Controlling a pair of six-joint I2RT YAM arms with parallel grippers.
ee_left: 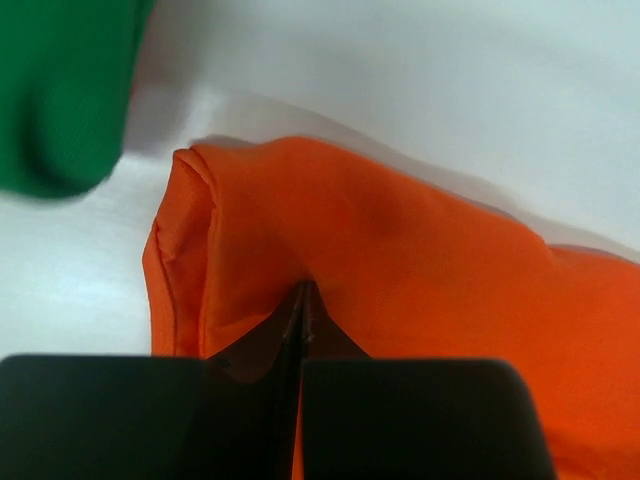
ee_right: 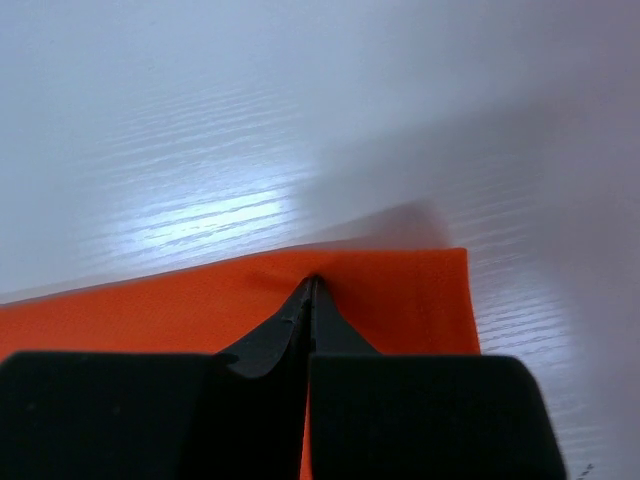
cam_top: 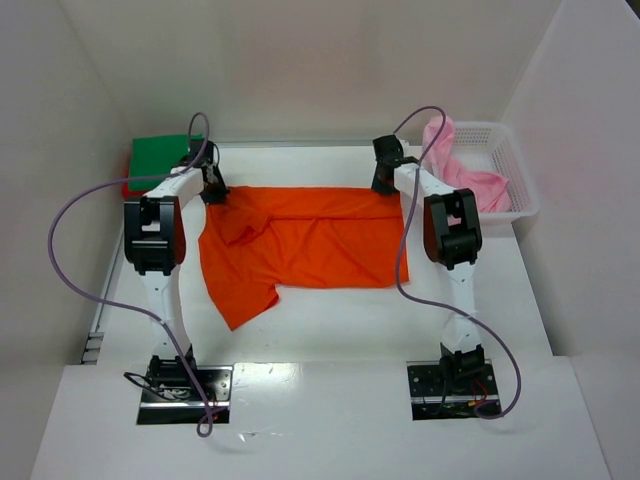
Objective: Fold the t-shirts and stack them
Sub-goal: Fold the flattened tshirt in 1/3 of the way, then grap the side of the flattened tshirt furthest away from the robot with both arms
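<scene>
A bright orange t-shirt (cam_top: 300, 245) lies spread across the middle of the table, one sleeve trailing toward the near left. My left gripper (cam_top: 213, 192) is shut on its far left corner; the left wrist view has the fingertips (ee_left: 303, 290) pinched into the orange cloth (ee_left: 400, 260). My right gripper (cam_top: 382, 185) is shut on the far right corner, and its tips (ee_right: 313, 283) press together at the shirt's far hem (ee_right: 400, 300). A folded green t-shirt (cam_top: 165, 155) rests at the back left on a red one (cam_top: 128, 188). A pale pink t-shirt (cam_top: 465, 175) hangs out of the basket.
A white lattice basket (cam_top: 515, 170) stands at the back right by the wall. White walls close in the table at the back and on both sides. The green cloth (ee_left: 60, 90) lies just to the left of my left gripper.
</scene>
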